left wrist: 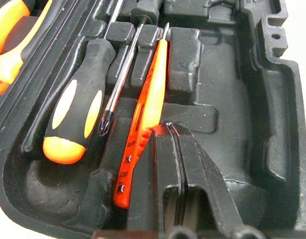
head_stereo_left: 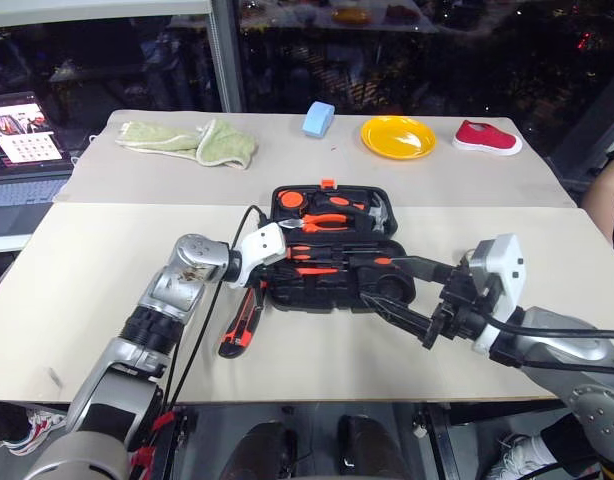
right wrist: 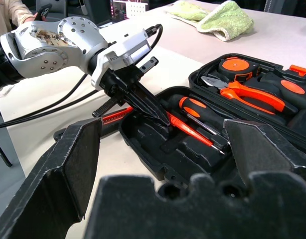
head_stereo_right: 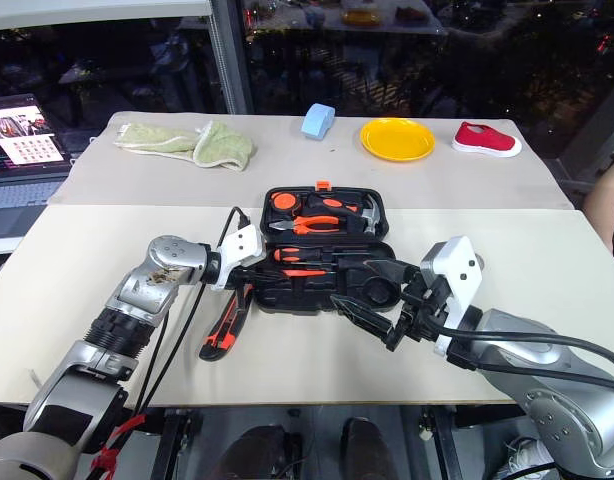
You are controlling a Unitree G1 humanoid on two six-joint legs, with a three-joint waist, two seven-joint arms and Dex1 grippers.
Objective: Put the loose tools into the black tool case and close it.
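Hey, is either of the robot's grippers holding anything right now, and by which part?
The left gripper is shut and holds nothing, its fingertips beside the slim orange tester screwdriver inside the black tool case. The right gripper is open and holds nothing.

My tool case [head_stereo_left: 332, 290] was black with an orange latch [head_stereo_left: 327, 184]. Screwdriver [left wrist: 76, 117] black and orange; tester screwdriver [left wrist: 145, 117] orange. Utility knife [head_stereo_left: 239, 328] orange and black. Plate [head_stereo_left: 398, 137] yellow, towel [head_stereo_left: 192, 143] pale green.

**Four angles on one open case**

Head pair looks forward and down, the black tool case [head_stereo_left: 332, 250] dead centre. Left wrist camera sits right inside its tray; right wrist camera looks in from five o'clock, catching the left gripper [right wrist: 160, 117] too.
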